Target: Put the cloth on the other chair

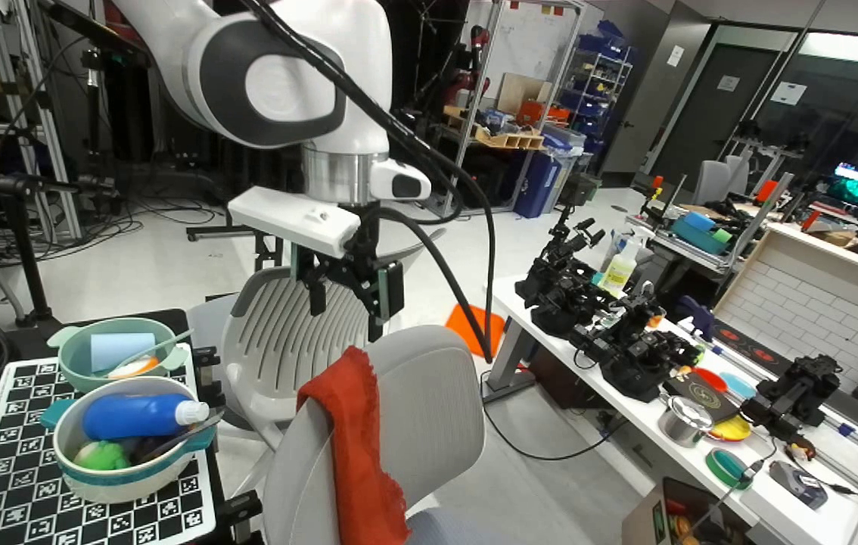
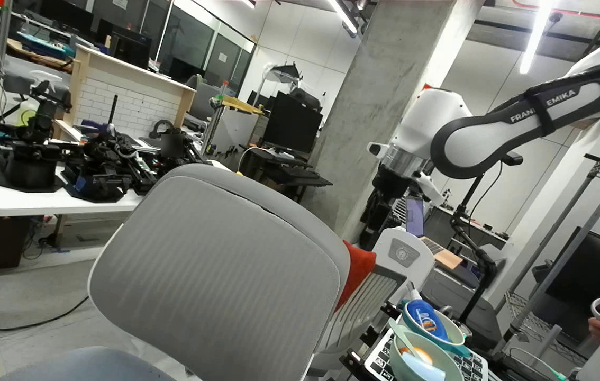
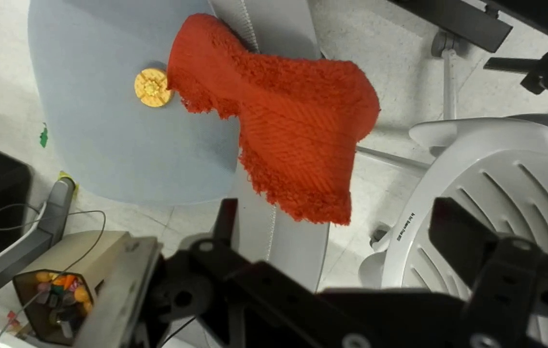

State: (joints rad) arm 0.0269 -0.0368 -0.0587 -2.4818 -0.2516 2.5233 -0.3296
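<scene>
The orange-red cloth (image 1: 357, 446) hangs over the top edge of the nearer grey chair's back (image 1: 433, 397). In an exterior view only a corner of the cloth (image 2: 357, 272) shows behind that chair's back (image 2: 226, 275). In the wrist view the cloth (image 3: 303, 125) drapes over the back beside the blue-grey seat (image 3: 124, 140). The other chair (image 1: 289, 341), with a slatted back, stands beyond it; it shows at the right in the wrist view (image 3: 419, 232). My gripper (image 1: 353, 299) is open and empty above the chairs; in the wrist view its fingers (image 3: 334, 212) are apart, with the cloth ahead of them.
A checkered board (image 1: 5, 454) carries two bowls, one green (image 1: 77, 356) and one white (image 1: 119, 484), beside the chairs. A white table (image 1: 588, 371) holds several black robot arms. A yellow disc (image 3: 153, 87) lies on the seat. A bin of toys (image 3: 56, 299) stands on the floor.
</scene>
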